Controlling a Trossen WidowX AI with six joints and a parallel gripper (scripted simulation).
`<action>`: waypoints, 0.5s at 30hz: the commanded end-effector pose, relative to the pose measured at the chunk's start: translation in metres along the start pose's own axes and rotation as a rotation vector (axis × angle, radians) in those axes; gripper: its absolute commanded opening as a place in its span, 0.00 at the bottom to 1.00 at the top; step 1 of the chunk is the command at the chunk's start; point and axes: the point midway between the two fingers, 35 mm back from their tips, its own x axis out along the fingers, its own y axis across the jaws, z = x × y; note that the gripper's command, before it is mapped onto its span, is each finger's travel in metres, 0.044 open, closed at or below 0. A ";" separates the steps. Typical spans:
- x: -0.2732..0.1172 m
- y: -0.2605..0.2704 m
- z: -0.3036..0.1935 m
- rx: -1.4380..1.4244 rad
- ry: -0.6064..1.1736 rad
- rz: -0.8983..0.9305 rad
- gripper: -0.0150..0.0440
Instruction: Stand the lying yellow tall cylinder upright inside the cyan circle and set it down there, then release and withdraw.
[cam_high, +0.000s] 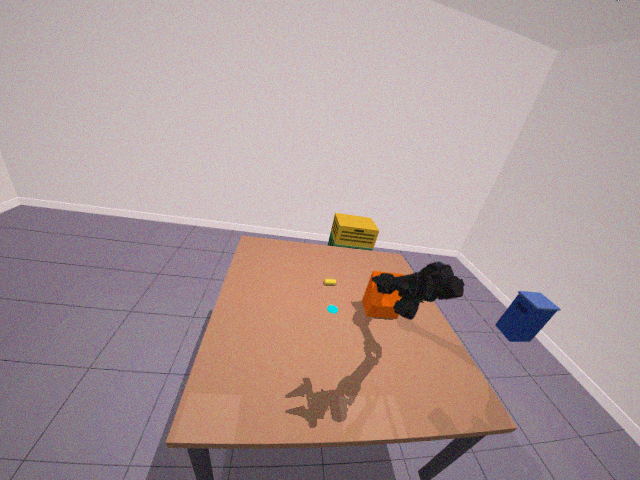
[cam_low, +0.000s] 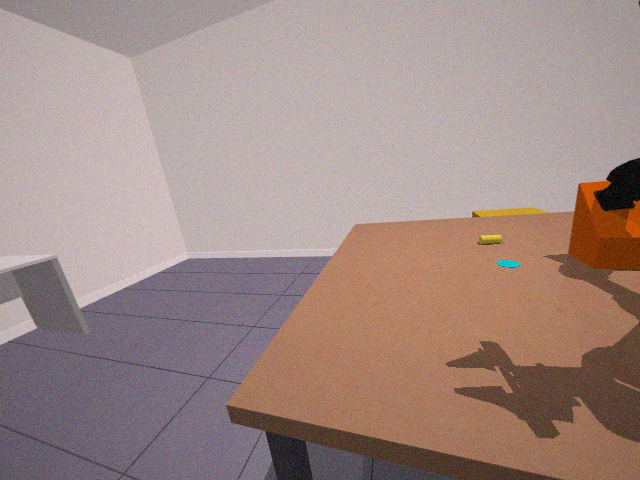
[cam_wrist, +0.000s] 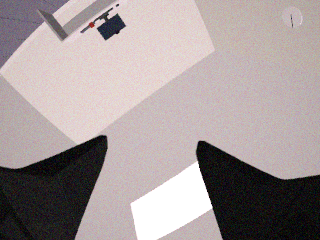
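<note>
Lay on its side on the worktop (cam_high: 289, 361): cylinder (cam_high: 329, 281), apart from the cyan circle (cam_high: 332, 308), well clear of the orange base (cam_high: 379, 304). Pointed up at the ceiling, tool (cam_wrist: 152, 156) partly open, gripping nothing. Appeared as a dark mass over the base in the top view, perhaps the arm (cam_high: 421, 286) seen end-on.

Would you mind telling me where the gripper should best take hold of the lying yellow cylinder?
Probably across the middle of the yellow cylinder, coming from above with the fingers closing on its curved sides. It lies flat on the table, and its top, sides and ends are free.
</note>
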 end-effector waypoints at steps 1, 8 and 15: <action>0.031 0.042 0.018 -0.034 -0.023 0.102 0.78; 0.074 0.116 0.033 -0.062 -0.047 0.274 0.78; 0.106 0.197 0.034 -0.059 -0.056 0.463 0.78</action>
